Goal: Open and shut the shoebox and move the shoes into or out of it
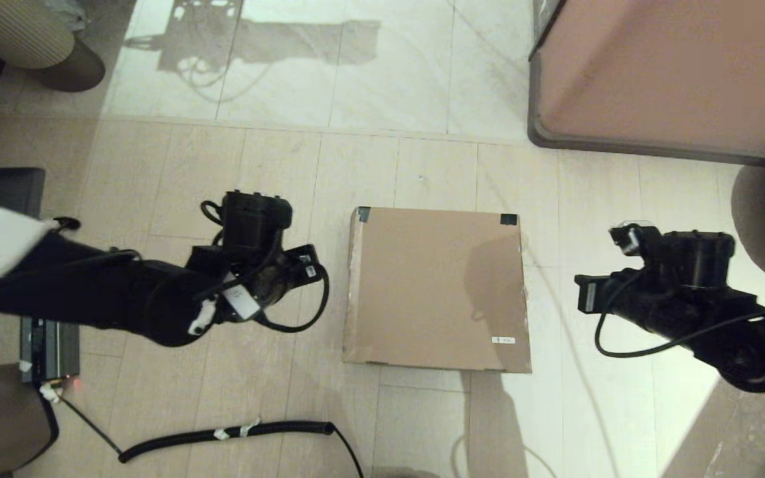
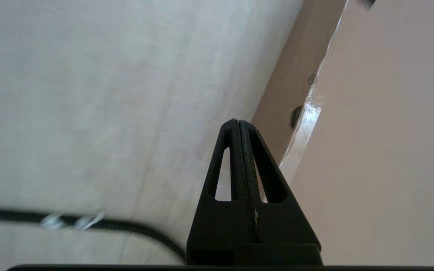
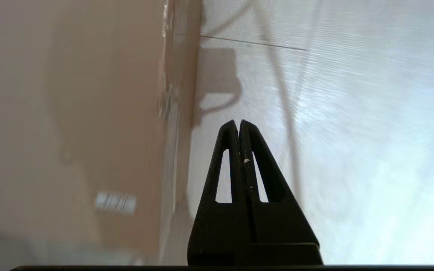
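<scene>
The shoebox (image 1: 435, 289) sits on the tiled floor between my arms, its flap lid down flat. Black tape (image 1: 363, 214) marks the two far lid corners and a small white label (image 1: 503, 340) lies near the front right corner. The shoes are out of view. My left arm (image 1: 250, 265) hangs left of the box; in the left wrist view its gripper (image 2: 238, 122) is shut and empty, just outside the shoebox's (image 2: 382, 150) side. My right arm (image 1: 675, 279) hangs right of it; its gripper (image 3: 238, 122) is shut, empty, over bare floor beside the shoebox (image 3: 70, 113).
A large pinkish-brown cabinet (image 1: 675, 73) stands at the far right. A black coiled cable (image 1: 223, 433) lies on the floor near the front left. A dark device (image 1: 49, 348) sits at the left edge, and a ribbed round object (image 1: 17, 33) at the far left.
</scene>
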Tool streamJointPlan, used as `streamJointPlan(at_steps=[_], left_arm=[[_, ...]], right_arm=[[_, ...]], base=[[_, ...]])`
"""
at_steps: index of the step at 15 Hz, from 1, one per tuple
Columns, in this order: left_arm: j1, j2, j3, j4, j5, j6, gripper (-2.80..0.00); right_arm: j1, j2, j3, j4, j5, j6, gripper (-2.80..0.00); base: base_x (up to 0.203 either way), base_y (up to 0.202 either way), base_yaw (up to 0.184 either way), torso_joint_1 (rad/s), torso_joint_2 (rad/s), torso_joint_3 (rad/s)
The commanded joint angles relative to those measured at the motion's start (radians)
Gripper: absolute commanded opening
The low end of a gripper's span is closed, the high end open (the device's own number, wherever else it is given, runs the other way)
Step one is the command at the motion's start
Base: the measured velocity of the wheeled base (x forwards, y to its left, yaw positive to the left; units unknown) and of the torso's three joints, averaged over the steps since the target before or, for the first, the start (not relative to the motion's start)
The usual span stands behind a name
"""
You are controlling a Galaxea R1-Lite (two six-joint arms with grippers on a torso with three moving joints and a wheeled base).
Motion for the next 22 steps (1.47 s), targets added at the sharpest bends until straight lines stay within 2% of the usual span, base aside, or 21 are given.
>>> streamJointPlan(at_steps=[1,2,3,4,5,6,7,8,10,12,14,16,18,19,20,22], left_arm=[[0.042,-0.253,0.136,-0.003,0.005,-0.002,-2.80],[0.100,-0.341,0.200,-0.004,0.006,-0.002,-2.80],[0.195,-0.400,0.249,-0.004,0.006,0.000,-2.80],[0.330,-0.472,0.302,-0.006,0.007,0.007,-2.80],[0.435,-0.569,0.365,-0.008,0.004,0.023,-2.80],[0.498,-0.690,0.435,-0.009,-0.008,0.053,-2.80],[0.525,-0.820,0.526,-0.008,-0.043,0.104,-2.80],[0.528,-0.947,0.646,-0.008,-0.102,0.171,-2.80],[0.533,-1.176,0.895,0.002,-0.233,0.304,-2.80],[0.536,-1.378,1.054,0.100,-0.324,0.408,-2.80],[0.529,-1.587,1.082,0.234,-0.395,0.455,-2.80],[0.507,-1.769,1.089,0.328,-0.453,0.485,-2.80],[0.493,-1.878,1.098,0.374,-0.489,0.521,-2.80],[0.488,-1.884,1.103,0.385,-0.494,0.552,-2.80],[0.487,-1.882,1.105,0.389,-0.495,0.560,-2.80],[0.487,-1.882,1.104,0.387,-0.492,0.552,-2.80]], right_arm=[[-0.008,-0.335,0.148,0.055,-0.006,0.003,-2.80],[-0.019,-0.444,0.207,0.092,-0.022,0.004,-2.80],[-0.035,-0.544,0.263,0.124,-0.047,0.005,-2.80],[-0.061,-0.648,0.329,0.151,-0.083,0.009,-2.80],[-0.079,-0.742,0.411,0.170,-0.112,0.012,-2.80],[-0.091,-0.822,0.515,0.184,-0.124,0.012,-2.80],[-0.100,-0.905,0.608,0.196,-0.108,0.007,-2.80],[-0.107,-0.981,0.662,0.234,-0.070,-0.002,-2.80],[-0.114,-1.138,0.692,0.413,-0.028,-0.037,-2.80],[-0.114,-1.358,0.691,0.642,-0.008,-0.067,-2.80],[-0.112,-1.571,0.654,0.886,0.010,-0.066,-2.80],[-0.105,-1.756,0.631,1.001,0.021,-0.067,-2.80],[-0.101,-1.849,0.625,1.052,0.027,-0.068,-2.80],[-0.099,-1.850,0.636,1.033,0.029,-0.075,-2.80],[-0.098,-1.847,0.653,0.986,0.030,-0.080,-2.80],[-0.100,-1.846,0.650,0.996,0.002,-0.068,-2.80]], base=[[0.000,0.000,0.000,0.000,0.00,0.000],[0.000,0.000,0.000,0.000,0.00,0.000],[0.000,0.000,0.000,0.000,0.00,0.000],[0.000,0.000,0.000,0.000,0.00,0.000],[0.000,0.000,0.000,0.000,0.00,0.000],[0.000,0.000,0.000,0.000,0.00,0.000],[0.000,0.000,0.000,0.000,0.00,0.000],[0.000,0.000,0.000,0.000,0.00,0.000],[0.000,0.000,0.000,0.000,0.00,0.000],[0.000,0.000,0.000,0.000,0.00,0.000],[0.000,0.000,0.000,0.000,0.00,0.000],[0.000,0.000,0.000,0.000,0.00,0.000],[0.000,0.000,0.000,0.000,0.00,0.000],[0.000,0.000,0.000,0.000,0.00,0.000],[0.000,0.000,0.000,0.000,0.00,0.000],[0.000,0.000,0.000,0.000,0.00,0.000]])
